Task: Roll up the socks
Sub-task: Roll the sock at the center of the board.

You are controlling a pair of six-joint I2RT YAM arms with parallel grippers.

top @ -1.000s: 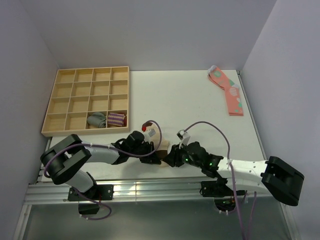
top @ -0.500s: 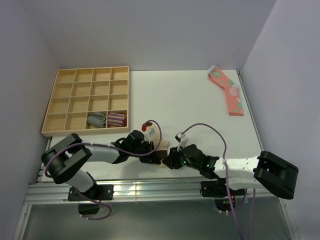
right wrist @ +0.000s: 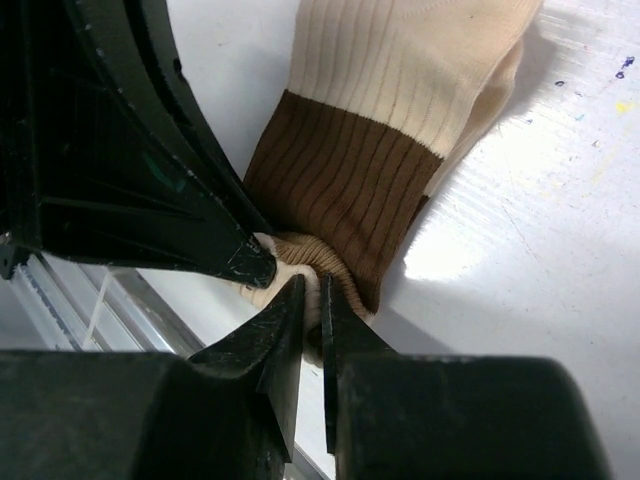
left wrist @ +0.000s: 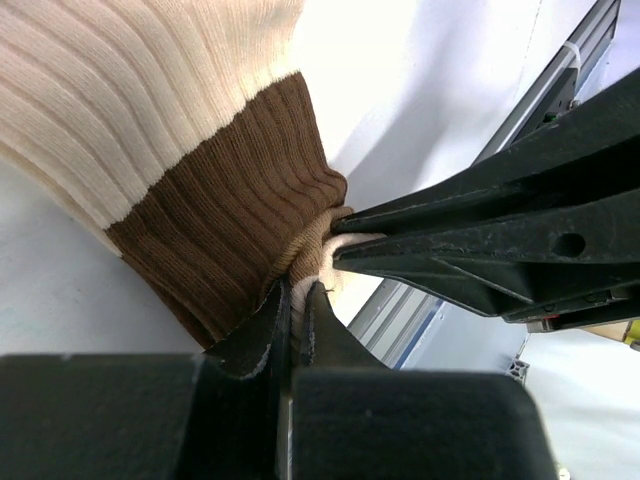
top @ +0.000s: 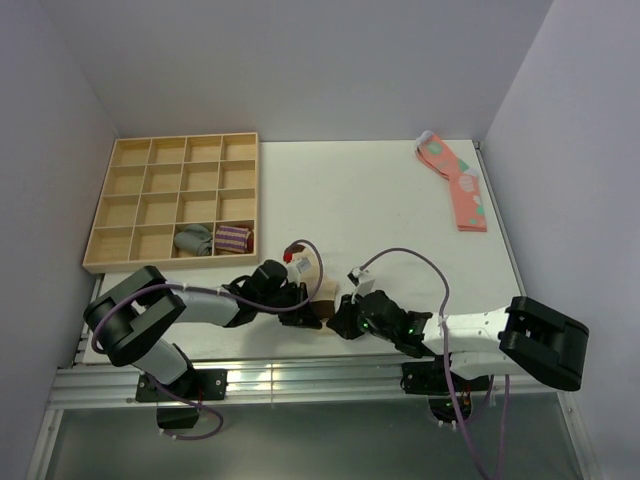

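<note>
The beige socks (top: 322,293) with a dark brown cuff band lie at the table's near edge between both arms. In the left wrist view the socks (left wrist: 150,120) show cream ribbing and a brown band, and my left gripper (left wrist: 297,292) is shut on a fold of fabric at the cuff end. In the right wrist view the socks (right wrist: 400,90) lie ahead, and my right gripper (right wrist: 313,288) is shut on the same cuff end from the other side. In the top view my left gripper (top: 308,312) and right gripper (top: 332,318) nearly touch.
A wooden compartment tray (top: 170,202) stands at the back left and holds a grey rolled pair (top: 193,240) and a purple-striped rolled pair (top: 232,238). Pink socks (top: 455,183) lie at the back right. The metal rail of the table's front edge (top: 300,375) runs just below the grippers.
The right arm has swung its outer link in toward the table and its gripper has closed on the cuff. The left gripper has held its place.
</note>
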